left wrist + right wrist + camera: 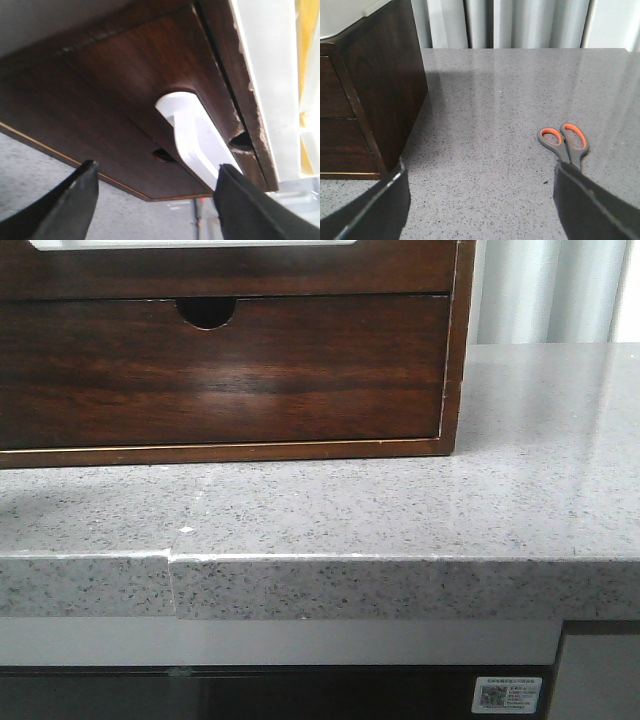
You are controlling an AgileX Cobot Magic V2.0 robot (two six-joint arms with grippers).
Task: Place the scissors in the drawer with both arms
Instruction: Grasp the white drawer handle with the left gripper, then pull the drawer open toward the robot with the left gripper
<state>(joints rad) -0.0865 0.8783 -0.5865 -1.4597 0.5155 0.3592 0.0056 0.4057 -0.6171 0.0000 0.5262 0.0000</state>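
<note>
The scissors (564, 143), grey with orange-lined handles, lie flat on the grey speckled counter (490, 100). My right gripper (480, 202) is open and empty just short of them; its fingertip (590, 205) hides their blades. The drawer (230, 270) is the upper dark brown front of the wooden chest, with a white area along its top edge. In the left wrist view the drawer (145, 70) shows its white rounded-corner area (192, 137). My left gripper (157, 202) is open and empty, close in front of the chest. No gripper shows in the front view.
Below it is a second drawer front (220, 370) with a half-round finger notch (205, 310). The chest's side (385, 85) stands left of the scissors. The counter (400, 510) has a front edge with a seam (172, 570). Pale curtains (510, 22) hang behind.
</note>
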